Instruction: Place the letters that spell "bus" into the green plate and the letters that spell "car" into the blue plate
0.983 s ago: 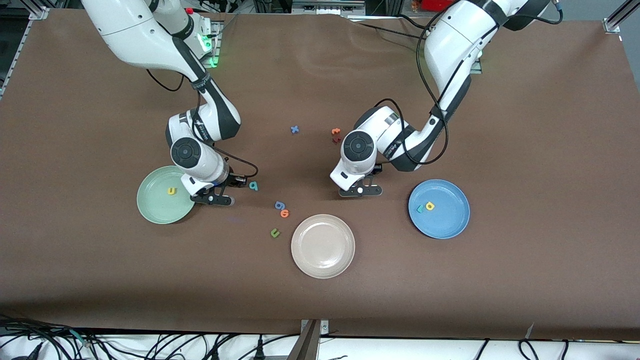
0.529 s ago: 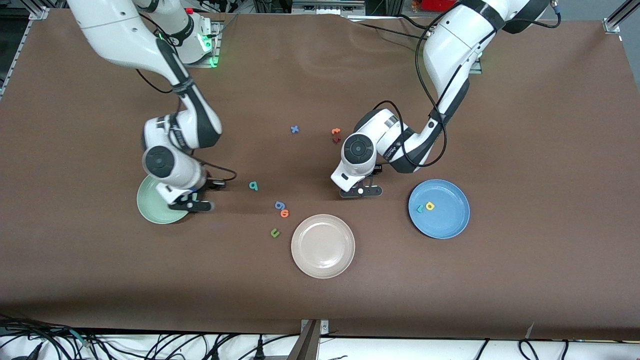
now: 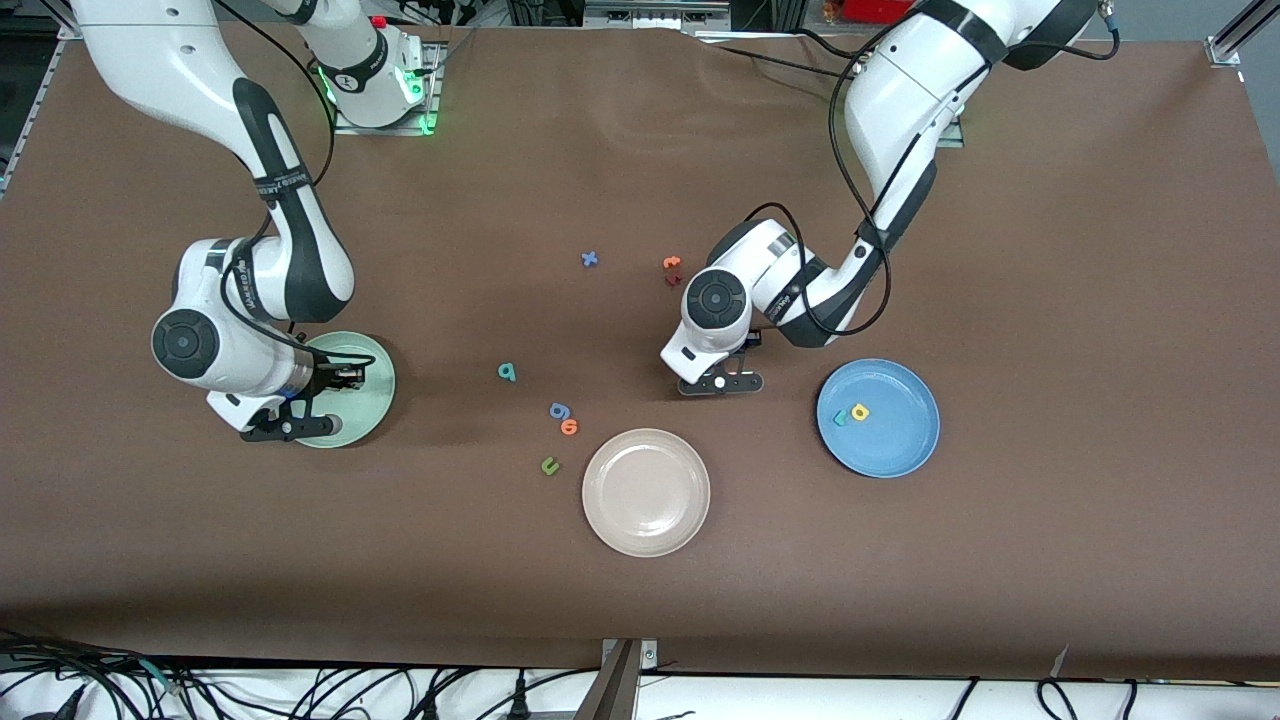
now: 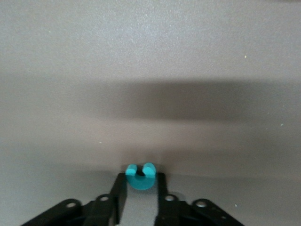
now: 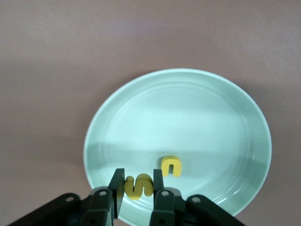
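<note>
Currently the left gripper (image 4: 140,188) is closing on a teal letter (image 4: 140,175), low over bare table between the beige plate (image 3: 646,492) and the blue plate (image 3: 878,418); which letter is unclear. Right gripper (image 5: 136,188) hangs over the green plate (image 5: 221,117) with the yellow s (image 5: 138,185) between its fingers; grip or release can't be made out. Yellow u (image 5: 170,165) lies in that plate just beside the s. Blue plate holds a yellow a (image 3: 860,411) and a teal letter (image 3: 841,417), too small to read. Teal a (image 3: 507,372) lies on the table.
</note>
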Robot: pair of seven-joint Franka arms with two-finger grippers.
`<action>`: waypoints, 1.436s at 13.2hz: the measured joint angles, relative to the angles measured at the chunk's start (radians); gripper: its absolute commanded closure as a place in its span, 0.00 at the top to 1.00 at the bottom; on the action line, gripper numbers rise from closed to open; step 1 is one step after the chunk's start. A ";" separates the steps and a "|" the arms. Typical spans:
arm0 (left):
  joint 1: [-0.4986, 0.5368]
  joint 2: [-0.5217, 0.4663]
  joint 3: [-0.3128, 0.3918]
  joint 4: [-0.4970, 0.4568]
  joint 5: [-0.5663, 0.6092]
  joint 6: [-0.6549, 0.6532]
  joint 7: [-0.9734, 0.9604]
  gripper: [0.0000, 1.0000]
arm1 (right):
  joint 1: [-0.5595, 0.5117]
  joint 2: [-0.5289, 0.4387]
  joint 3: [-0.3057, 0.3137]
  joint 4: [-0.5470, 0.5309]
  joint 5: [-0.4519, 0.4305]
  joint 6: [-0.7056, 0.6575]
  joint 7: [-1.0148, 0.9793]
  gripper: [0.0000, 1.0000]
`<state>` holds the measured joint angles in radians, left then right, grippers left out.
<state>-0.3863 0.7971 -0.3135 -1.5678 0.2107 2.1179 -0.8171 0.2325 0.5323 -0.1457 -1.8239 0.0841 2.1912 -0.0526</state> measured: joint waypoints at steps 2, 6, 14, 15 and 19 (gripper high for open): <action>0.000 0.000 0.000 0.000 0.000 0.000 0.000 0.12 | 0.002 0.015 0.000 0.000 0.000 0.002 0.000 0.69; 0.012 -0.004 0.003 0.009 0.000 -0.011 0.000 0.12 | 0.004 0.013 0.009 0.002 0.014 0.002 0.023 1.00; 0.233 -0.119 0.013 0.028 0.001 -0.198 0.409 0.15 | 0.112 0.031 0.198 0.004 0.018 0.133 0.474 1.00; 0.260 -0.118 0.015 0.024 0.001 -0.198 0.458 0.22 | 0.132 0.048 0.198 0.003 0.018 0.166 0.488 1.00; 0.319 -0.113 0.015 0.018 0.001 -0.198 0.564 1.00 | 0.165 0.115 0.198 0.002 0.018 0.241 0.497 0.99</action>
<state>-0.0672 0.6838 -0.2990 -1.5493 0.2116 1.9194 -0.2527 0.3980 0.6475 0.0526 -1.8221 0.1021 2.4321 0.4441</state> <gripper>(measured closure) 0.564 0.000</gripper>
